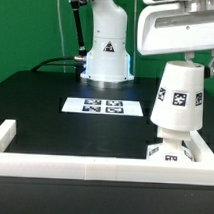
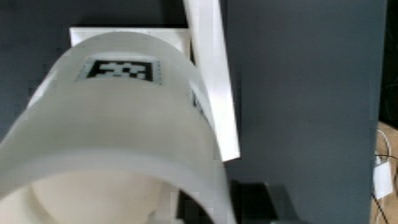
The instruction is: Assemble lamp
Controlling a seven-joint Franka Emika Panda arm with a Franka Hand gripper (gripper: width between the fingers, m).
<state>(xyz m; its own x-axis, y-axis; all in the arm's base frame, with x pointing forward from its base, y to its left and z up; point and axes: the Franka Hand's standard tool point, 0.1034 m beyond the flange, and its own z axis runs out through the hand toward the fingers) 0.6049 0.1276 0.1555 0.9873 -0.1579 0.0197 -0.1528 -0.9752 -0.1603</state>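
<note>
A: The shade [image 1: 176, 95] sits upright at the exterior view's right, close to the front corner of the white rail [image 1: 53, 165] that borders the black table [image 1: 45, 103]. Beneath it stands a small tagged white part [image 1: 167, 151], which looks like the lamp base, though the bulb cannot be made out.

B: And the gripper [image 1: 187, 58]?

A: It comes down onto the top of the shade from the arm's head [image 1: 178, 27], and the fingers reach down from under that white housing. They clamp the shade rather than stand spread around it. The wrist view only shows the shade [image 2: 116, 130] filling the picture, its tag facing the camera, with the rail [image 2: 210, 70] running just beside it.

B: What could go wrong?

A: Judging by this, the shade seems about to be seated. If it is lowered off-centre, its rim could catch on the part below and tip it. The rail is near, so a sideways slip might jam the shade against it. A loose hold could let the smooth plastic twist. The marker board [image 1: 93, 106] lies well apart and poses no risk.
</note>
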